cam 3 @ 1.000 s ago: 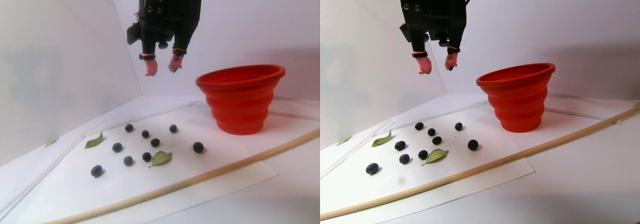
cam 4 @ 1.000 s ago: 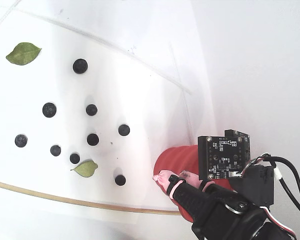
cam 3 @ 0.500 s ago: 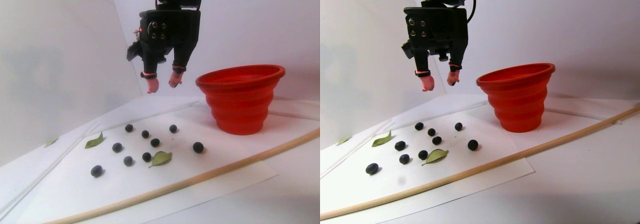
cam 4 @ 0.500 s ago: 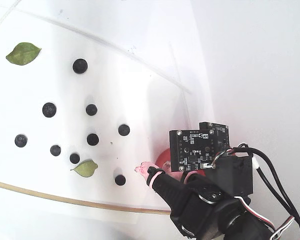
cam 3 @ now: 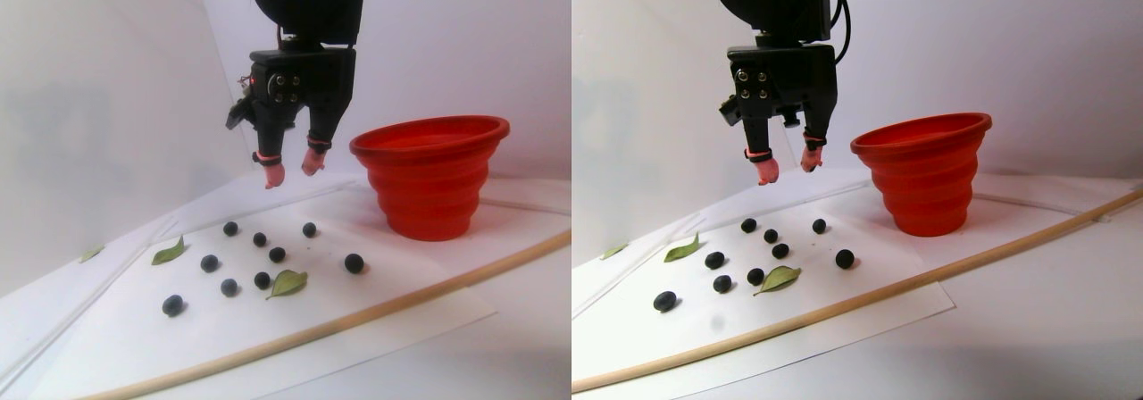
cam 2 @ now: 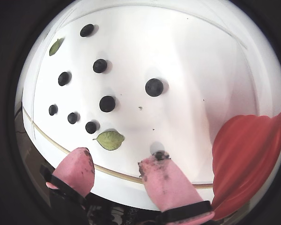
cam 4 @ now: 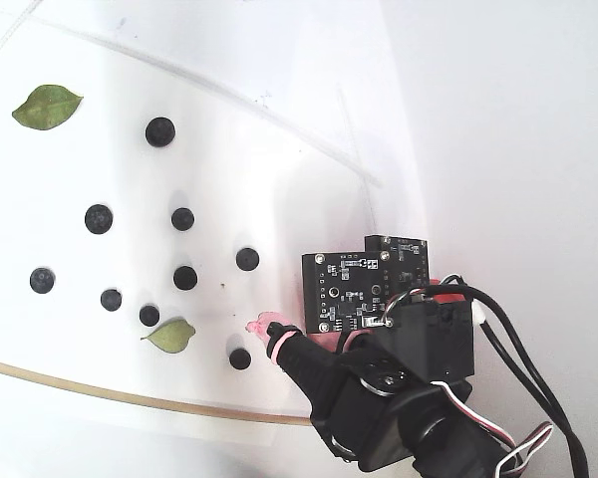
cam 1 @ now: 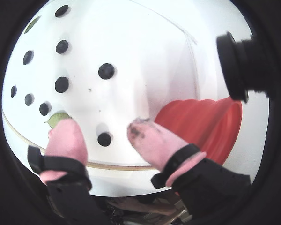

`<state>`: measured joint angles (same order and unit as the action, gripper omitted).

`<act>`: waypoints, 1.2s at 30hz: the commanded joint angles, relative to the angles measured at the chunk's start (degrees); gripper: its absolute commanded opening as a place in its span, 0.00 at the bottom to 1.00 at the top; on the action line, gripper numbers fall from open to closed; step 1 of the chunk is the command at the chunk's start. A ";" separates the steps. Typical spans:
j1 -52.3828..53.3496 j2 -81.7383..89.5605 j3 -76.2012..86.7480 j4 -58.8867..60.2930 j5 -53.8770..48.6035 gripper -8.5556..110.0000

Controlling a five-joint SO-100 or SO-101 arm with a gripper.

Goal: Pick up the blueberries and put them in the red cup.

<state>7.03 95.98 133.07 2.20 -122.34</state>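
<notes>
Above the desk (cam 3: 429, 329) we see our fingers (cam 3: 275, 175) spread apart and empty, hanging over scattered blueberries (cam 3: 277, 254) on white paper; the red cup (cam 3: 430, 177) stands just beside them.

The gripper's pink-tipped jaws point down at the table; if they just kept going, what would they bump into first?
Probably the blueberry nearest the red cup; it sits between the open gripper fingertips, though depth is uncertain.
</notes>
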 commanded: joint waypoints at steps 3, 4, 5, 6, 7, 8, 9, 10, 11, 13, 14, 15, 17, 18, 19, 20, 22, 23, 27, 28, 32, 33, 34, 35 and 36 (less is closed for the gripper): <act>0.97 -2.02 -3.78 -3.52 -1.14 0.24; 1.14 -2.72 -3.96 -4.39 -1.49 0.24; 1.32 -3.25 -4.04 -5.19 -1.67 0.24; 1.41 -3.96 -4.31 -5.62 -1.93 0.24; 1.49 -4.66 -4.66 -6.06 -2.11 0.24; 1.67 -5.36 -4.83 -6.68 -2.20 0.24; 1.85 -5.80 -5.01 -7.21 -2.37 0.24; 1.93 -6.33 -5.27 -7.47 -2.55 0.24; 2.02 -6.86 -5.54 -7.91 -2.72 0.24; 2.11 -7.91 -5.89 -8.96 -2.99 0.24; 2.29 -8.44 -6.15 -9.40 -3.08 0.24; 2.29 -8.88 -6.42 -9.67 -3.25 0.24; 2.46 -9.76 -6.77 -10.63 -3.34 0.24; 2.46 -10.28 -7.03 -10.99 -3.43 0.25; 2.46 -10.81 -7.29 -11.25 -3.52 0.25; 2.46 -11.25 -7.47 -11.78 -3.52 0.25; 2.46 -11.95 -7.73 -12.39 -3.69 0.25; 2.46 -12.39 -7.91 -12.74 -3.69 0.25; 2.37 -13.80 -8.70 -14.06 -3.52 0.25; 2.37 -14.15 -8.79 -14.33 -3.52 0.25; 2.20 -15.38 -9.49 -15.21 -3.69 0.25; 2.20 -15.82 -9.67 -15.56 -3.78 0.25; 2.20 -16.26 -9.93 -15.82 -3.78 0.25; 2.11 -16.61 -10.20 -16.00 -3.78 0.25; 2.02 -16.96 -10.55 -16.00 -3.78 0.25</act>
<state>9.49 78.40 125.42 -12.83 -125.42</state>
